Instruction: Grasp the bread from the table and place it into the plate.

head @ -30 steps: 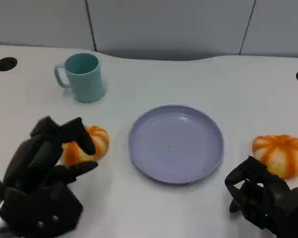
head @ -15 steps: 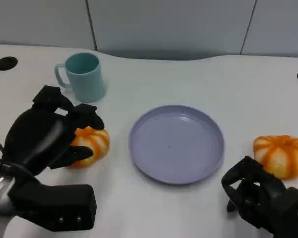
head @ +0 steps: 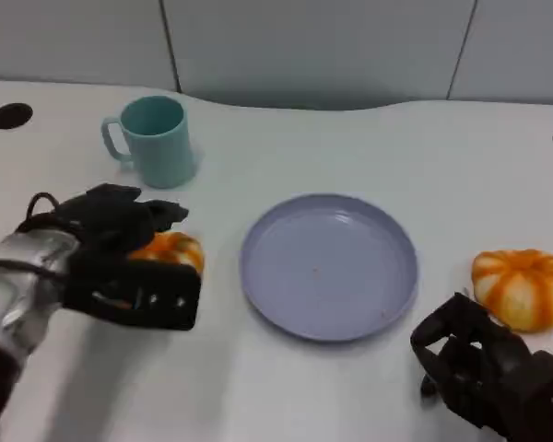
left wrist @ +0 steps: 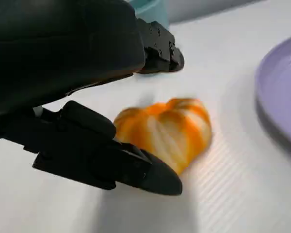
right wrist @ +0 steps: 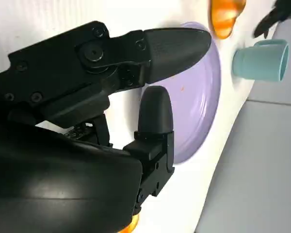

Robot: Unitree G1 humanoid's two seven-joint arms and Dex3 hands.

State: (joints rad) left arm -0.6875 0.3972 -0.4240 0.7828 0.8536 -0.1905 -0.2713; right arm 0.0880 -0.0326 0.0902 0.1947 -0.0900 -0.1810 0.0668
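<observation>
Your left hand (head: pixel 120 258) has dropped over the bread (head: pixel 170 250), fingers spread around it, hiding its left half; grip unclear.

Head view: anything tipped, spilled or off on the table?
Nothing stands out. The teal mug is upright, the purple plate lies flat and bare, and both orange striped buns sit intact on the table.

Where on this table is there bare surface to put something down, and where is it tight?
Bare white tabletop stretches behind the round lilac plate, right of the teal mug. The plate's bowl is bare. A narrower strip lies between plate and the right orange-striped bread roll. It is crowded at the left, where the left hand surrounds the other roll near the mug.
</observation>
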